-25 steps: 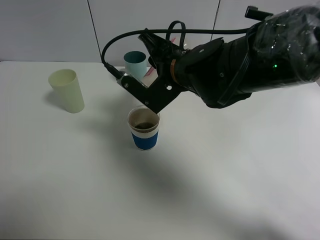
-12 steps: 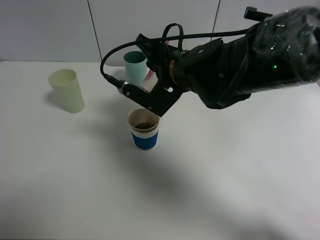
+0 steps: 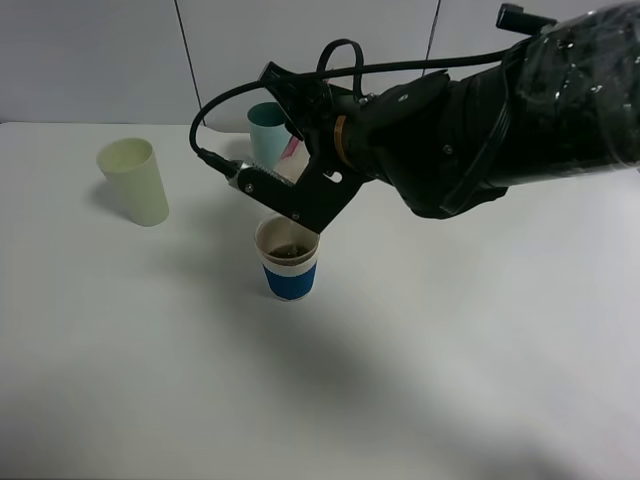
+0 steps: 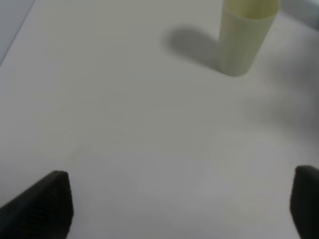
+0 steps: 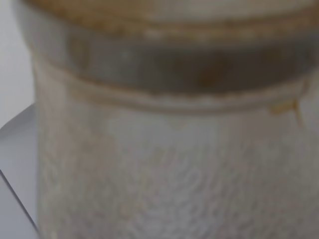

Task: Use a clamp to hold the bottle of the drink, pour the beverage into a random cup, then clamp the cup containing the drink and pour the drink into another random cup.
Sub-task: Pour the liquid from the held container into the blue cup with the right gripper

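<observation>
While my left claw hangs spread wide over the bare white table, its two dark fingertips sit at the edge of my left wrist's view with nothing between them. Ahead of them stands the pale yellow-green tumbler, upright and casting a soft shadow. Nearer the middle of the table stands the blue-banded cup, upright, with a little brown beverage lying in its tan bottom. My right claw reaches in across the middle from the right and hangs just above the far rim of that cup, apart from it. It is pinched on the bottle. From high up only a sliver of the bottle's white-and-pink label shows between my black fingers. At my right wrist its clear, brownish wall fills the whole view, too blurred for me to judge how it tilts. Further back on the left the yellow-green tumbler stands well apart from the cup. Furthest of all, the teal tumbler peeks out behind my right claw, near the wall
</observation>
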Robot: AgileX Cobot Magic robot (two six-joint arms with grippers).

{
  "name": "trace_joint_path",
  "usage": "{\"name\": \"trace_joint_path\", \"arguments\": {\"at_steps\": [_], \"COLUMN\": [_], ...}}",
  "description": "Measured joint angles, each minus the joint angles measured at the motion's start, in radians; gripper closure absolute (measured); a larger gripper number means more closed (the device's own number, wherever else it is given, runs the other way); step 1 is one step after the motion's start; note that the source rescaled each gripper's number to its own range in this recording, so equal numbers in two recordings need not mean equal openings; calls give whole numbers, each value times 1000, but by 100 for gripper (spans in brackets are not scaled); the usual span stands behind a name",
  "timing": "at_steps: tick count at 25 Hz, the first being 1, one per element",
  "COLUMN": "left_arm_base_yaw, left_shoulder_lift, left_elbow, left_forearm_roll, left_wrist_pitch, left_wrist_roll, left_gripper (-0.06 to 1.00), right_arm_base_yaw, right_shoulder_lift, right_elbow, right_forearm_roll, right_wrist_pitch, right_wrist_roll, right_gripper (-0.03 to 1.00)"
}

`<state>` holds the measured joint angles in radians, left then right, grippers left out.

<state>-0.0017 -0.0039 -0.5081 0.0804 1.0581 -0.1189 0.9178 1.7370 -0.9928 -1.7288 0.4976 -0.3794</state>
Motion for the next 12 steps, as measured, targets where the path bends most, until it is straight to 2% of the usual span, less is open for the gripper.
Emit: {"name": "trace_joint_path", "arguments": {"at_steps": [12], "left_arm_base_yaw": [0], "left_shoulder_lift": [0], "left_elbow": [0], "left_forearm_roll": [0], "left_wrist_pitch": [0], "left_wrist_roll": [0], "left_gripper": [-1], "right_arm_base_yaw": [0], "right_shoulder_lift": [0], "right_elbow": [0], "right_forearm_roll": [0], "right_wrist_pitch": [4], "right_wrist_roll": [4], "right_gripper": [96]}}
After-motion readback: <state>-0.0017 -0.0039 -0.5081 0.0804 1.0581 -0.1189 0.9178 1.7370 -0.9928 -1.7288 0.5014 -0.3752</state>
